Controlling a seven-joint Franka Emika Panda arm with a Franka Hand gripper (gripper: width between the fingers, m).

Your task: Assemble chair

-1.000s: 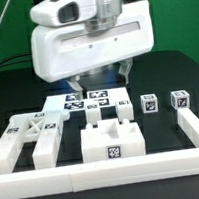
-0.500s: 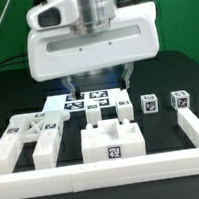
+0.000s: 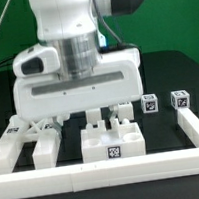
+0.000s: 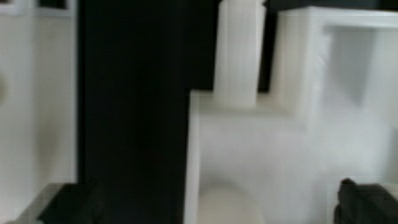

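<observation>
- The chair is found in loose parts on the black table [image 3: 164, 130]. A seat block [image 3: 113, 146], tagged on its front face, sits near the middle, just inside the border rail [image 3: 107, 173].
- A cross-braced piece [image 3: 19, 130] is laid toward the exterior view's left. A small tagged block [image 3: 149, 105] and a second small block [image 3: 180, 100] are set apart from each other toward that view's right.
- No joint between any two parts can be made out, so assembly is judged barely begun.
- The gripper [image 4: 210, 205] is held low over the parts, just behind the seat block. Its dark fingertips [image 4: 63, 206] are spread wide: released, nothing grasped.
- White plastic is seen beneath and between the fingers in the wrist view. The blur leaves it unclear which piece this is, possibly the seat block's edge.
- Step in hand, as judged: the reach for a first pick.
- To do it well, the jaws should be centred over one piece only and squared to its flat sides.
- The descent should be kept straight, and closing held back until both pads flank the plastic.
- Neighbouring parts lie near, so a skewed approach is likely to nudge them off their places.
</observation>
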